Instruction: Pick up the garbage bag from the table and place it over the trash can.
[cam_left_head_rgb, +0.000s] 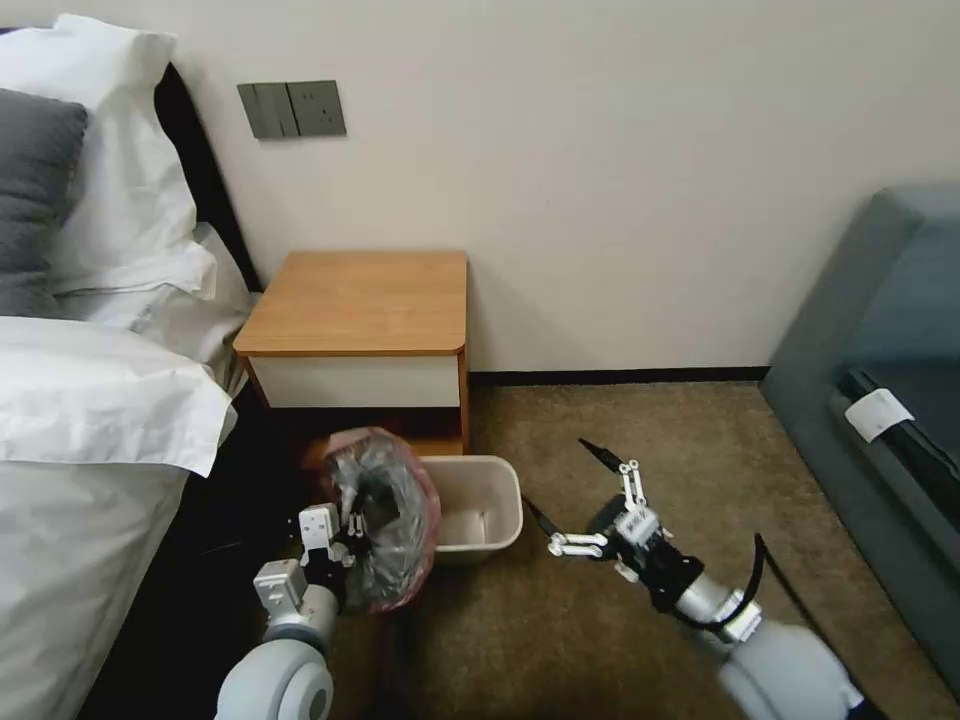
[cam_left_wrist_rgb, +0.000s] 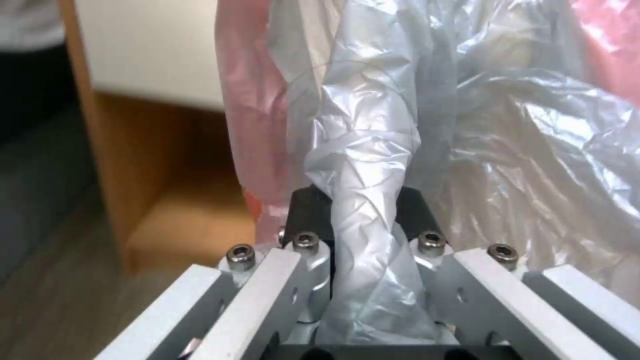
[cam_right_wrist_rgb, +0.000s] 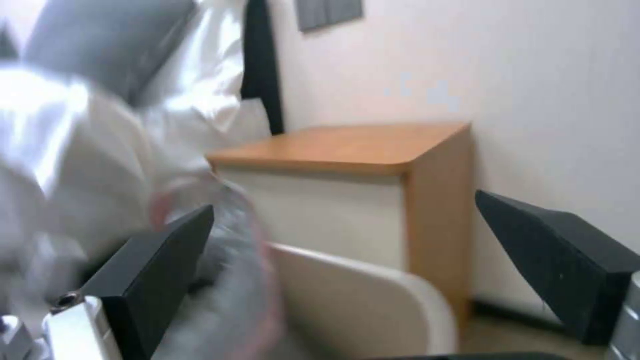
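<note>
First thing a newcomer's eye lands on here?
The garbage bag, grey plastic with a pink-red rim, bunched up in the left gripper at the left end of the beige trash can on the carpet. Next, the right gripper, fingers spread wide, low beside the can's right side. Behind stands the table, its wooden top bare.

we see the garbage bag (cam_left_wrist_rgb: 373, 150) as thin, crinkly, glossy plastic, the trash can (cam_left_head_rgb: 480, 510) smooth matt plastic, the table (cam_left_head_rgb: 360, 300) smooth wood.

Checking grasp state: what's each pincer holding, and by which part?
Left pincer grips the garbage bag by a bunched grey fold, bag hanging beside the trash can. Right pincer is open, empty.
</note>
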